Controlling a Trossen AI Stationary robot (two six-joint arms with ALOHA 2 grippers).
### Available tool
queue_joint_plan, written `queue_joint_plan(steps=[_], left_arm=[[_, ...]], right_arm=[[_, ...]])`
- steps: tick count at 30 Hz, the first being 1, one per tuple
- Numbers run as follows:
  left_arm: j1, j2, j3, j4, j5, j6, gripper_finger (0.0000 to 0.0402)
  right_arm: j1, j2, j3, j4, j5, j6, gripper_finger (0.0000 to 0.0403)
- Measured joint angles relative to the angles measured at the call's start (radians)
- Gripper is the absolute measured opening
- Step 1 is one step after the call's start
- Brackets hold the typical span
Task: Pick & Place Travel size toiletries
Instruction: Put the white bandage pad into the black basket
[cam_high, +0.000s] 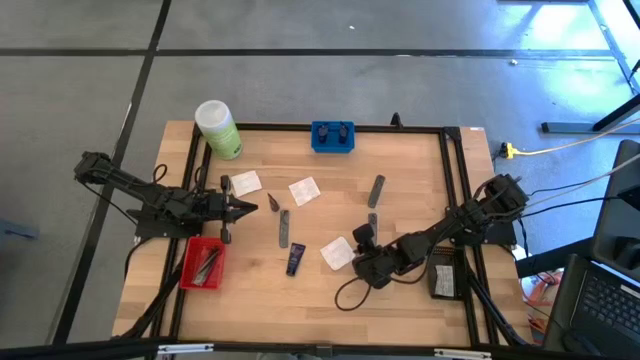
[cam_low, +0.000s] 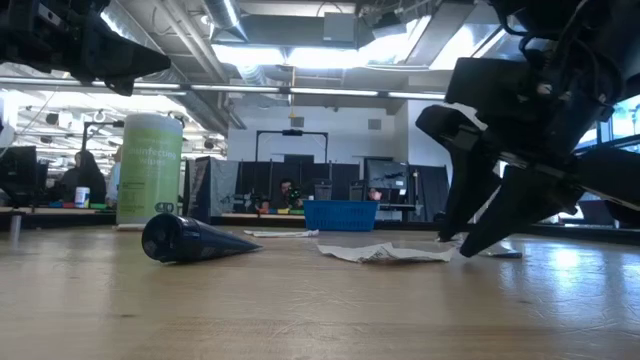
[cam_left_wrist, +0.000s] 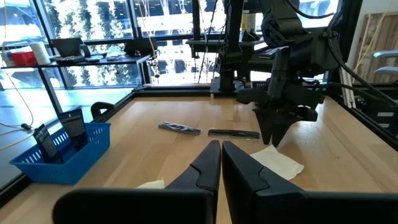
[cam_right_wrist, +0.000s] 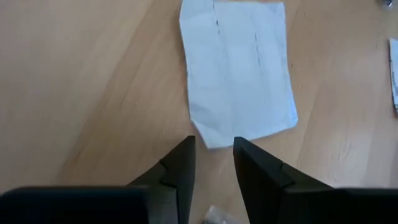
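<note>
glossy wooden table (cam_high: 400, 300), crinkled paper sachet (cam_right_wrist: 239, 68)

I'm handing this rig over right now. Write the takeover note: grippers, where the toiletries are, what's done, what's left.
Left gripper: shut, empty, hovering near the red tray.
Right gripper: open, tips down at the edge of a white sachet, nothing held.
Done: at least one slim item lies in the red tray.
Left: three white sachets, grey tubes, the navy tube and a dark cone lie loose on the table.
</note>
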Motion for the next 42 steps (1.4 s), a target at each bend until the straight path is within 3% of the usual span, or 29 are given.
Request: queue_joint_plan(steps=[20, 25, 30, 42], left_arm=[[0.000, 0.000, 0.000, 0.000, 0.000, 0.000, 0.0010], [0.000, 0.000, 0.000, 0.000, 0.000, 0.000, 0.0013], [0.000, 0.000, 0.000, 0.000, 0.000, 0.000, 0.0015], [0.000, 0.000, 0.000, 0.000, 0.000, 0.000, 0.0013]], right_arm=[[0.001, 0.052, 0.004, 0.065, 0.007, -0.029, 0.0080], [0.009, 0.050, 0.003, 0.065, 0.024, -0.032, 0.0053], [0.011, 0.052, 0.028, 0.032, 0.016, -0.034, 0.0009], [0.011, 0.052, 0.182, -0.191, 0.024, -0.005, 0.0003]])
